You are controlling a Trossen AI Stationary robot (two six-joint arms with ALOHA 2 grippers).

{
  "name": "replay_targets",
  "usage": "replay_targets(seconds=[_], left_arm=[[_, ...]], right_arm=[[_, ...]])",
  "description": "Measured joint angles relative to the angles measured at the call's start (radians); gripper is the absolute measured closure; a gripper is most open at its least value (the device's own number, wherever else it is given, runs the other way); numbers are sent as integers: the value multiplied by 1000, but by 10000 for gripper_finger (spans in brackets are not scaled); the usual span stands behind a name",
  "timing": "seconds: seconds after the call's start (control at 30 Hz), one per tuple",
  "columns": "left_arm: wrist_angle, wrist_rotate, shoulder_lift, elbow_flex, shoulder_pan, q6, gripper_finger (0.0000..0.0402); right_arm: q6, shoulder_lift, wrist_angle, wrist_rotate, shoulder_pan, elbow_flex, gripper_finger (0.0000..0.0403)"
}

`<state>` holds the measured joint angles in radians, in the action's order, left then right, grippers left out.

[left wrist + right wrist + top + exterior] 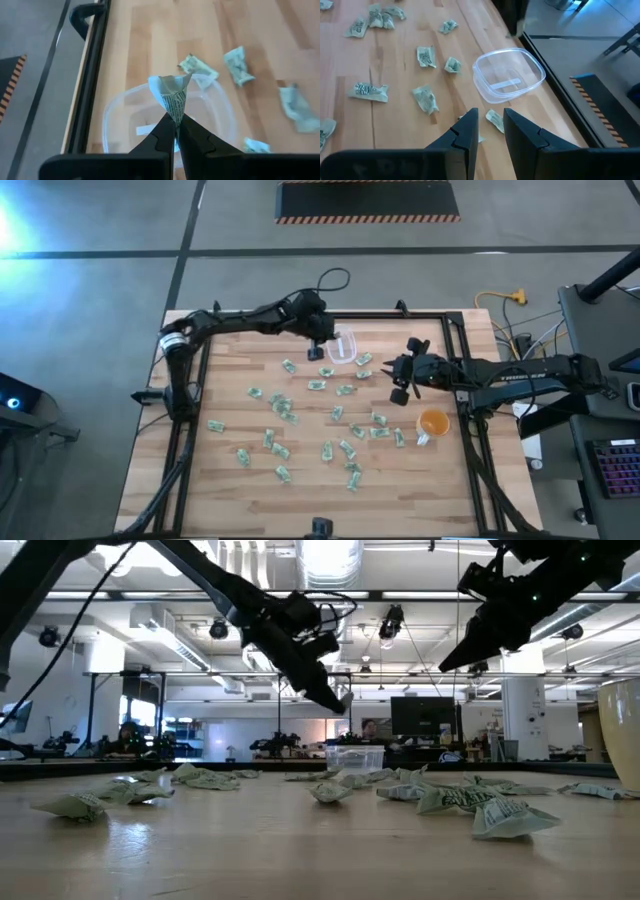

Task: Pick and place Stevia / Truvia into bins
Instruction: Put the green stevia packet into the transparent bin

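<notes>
The left gripper (176,131) pinches a crumpled green-and-white Stevia packet (172,92) between closed fingertips, holding it directly above the clear plastic bin (117,112) near the table's far edge. In front of the bin, more loose packets (285,412) lie scattered across the wooden table (230,480). The right gripper (487,127) hovers near the bin with fingers narrowly parted, holding nothing, an orange cup (433,422) in front of it.

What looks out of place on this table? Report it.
The packets lie crumpled and strewn across the table instead of in the clear tub, which holds none. An orange cup stands among them. The left pincer holds one packet above the tub.
</notes>
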<state>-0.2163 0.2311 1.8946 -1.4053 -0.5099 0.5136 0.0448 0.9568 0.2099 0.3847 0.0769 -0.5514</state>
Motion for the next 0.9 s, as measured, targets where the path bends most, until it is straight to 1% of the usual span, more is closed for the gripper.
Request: replay_targets(seconds=[0.2,0.27,0.33,0.53,0.6,0.7,0.8,0.87,0.9], left_arm=[[-8,-1,75,-27,-9,-10,400],[-2,0,80,-34,-10,-10,388],[-2,0,79,-34,-12,-10,365],[-13,-3,51,-32,-12,-16,273],[-68,-10,35,-39,-12,-18,251],[-238,-31,-12,-39,-12,-18,231],[-403,-30,-75,-24,-12,-32,227],[-472,-30,-114,11,-12,-38,226],[-480,-30,-136,33,-10,-39,226]], right_arm=[[2,8,2,-1,0,0,321],[1,9,3,-2,0,0,321],[-11,9,2,-2,0,0,321],[-26,17,-3,-2,0,0,321],[-35,32,-11,-4,0,0,321],[-26,84,-50,-59,3,0,321],[18,178,-115,-132,17,0,321],[57,247,-121,-158,36,-10,321],[64,285,-117,-157,49,-25,321]])
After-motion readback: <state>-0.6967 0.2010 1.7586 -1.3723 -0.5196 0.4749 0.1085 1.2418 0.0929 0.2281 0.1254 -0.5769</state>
